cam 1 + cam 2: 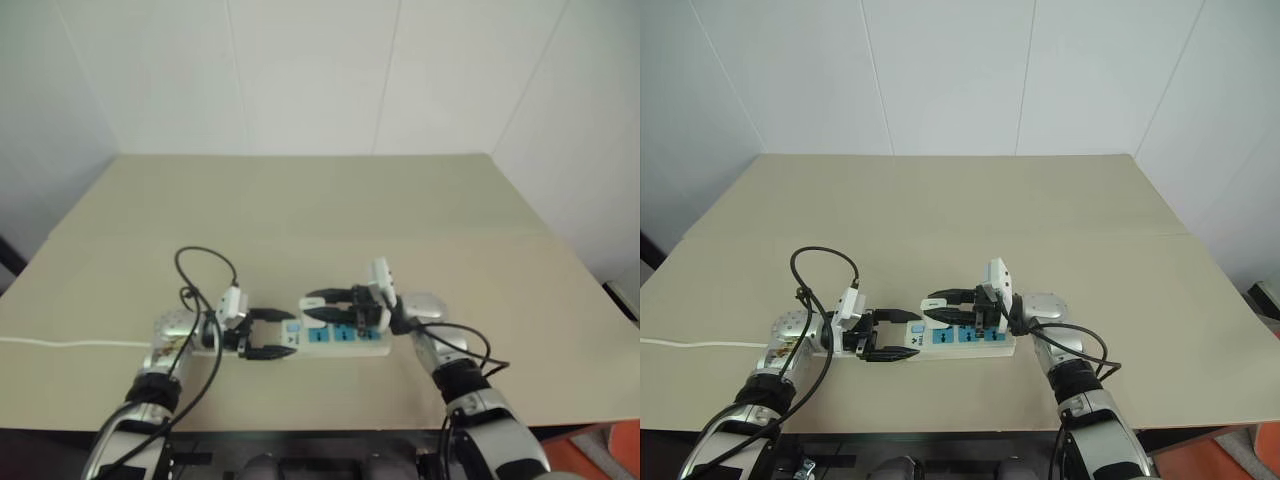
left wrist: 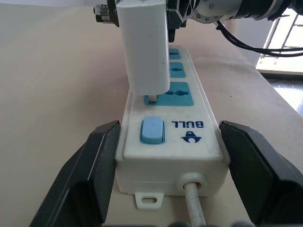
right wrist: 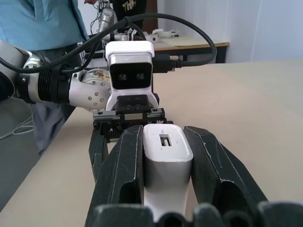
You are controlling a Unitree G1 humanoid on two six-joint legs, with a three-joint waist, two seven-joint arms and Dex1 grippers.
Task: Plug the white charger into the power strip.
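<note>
White panelled walls [image 1: 960, 70] enclose the scene on three sides, meeting behind a broad beige table [image 1: 970, 210].

Table: flat, matt, bare over its far half; all items sit near its front edge.

Person [image 3: 45, 21]: seen in the right wrist view, standing past the table edge in a blue top; only the torso and legs show.

Power strip [image 2: 173, 142]: long white bar lying flat on the table, lengthwise between the two grippers. Three blue sockets in a row, a blue switch [image 2: 152, 130] at the cord end, beside it the printed mark "BULL". A mounting tab sits under that end.

Cord [image 1: 70, 344]: thin, white, leaving the strip's switch end and running along the table toward the robot's left edge.

Left gripper [image 1: 268, 334]: level, pointing toward the robot's right. Its two black fingers [image 2: 90, 175] stand wide, one on each long side of the strip's switch end. They press the sides.

Right gripper [image 1: 952, 308]: level, pointing toward the robot's left, above the strip. Fingers [image 3: 124, 170] clamped on both flat sides of the charger.

White charger [image 2: 143, 47]: small rounded white block, upright over the socket nearest the switch. Its metal prongs are still above that socket's slots; a gap shows between its body and the strip's face.
</note>
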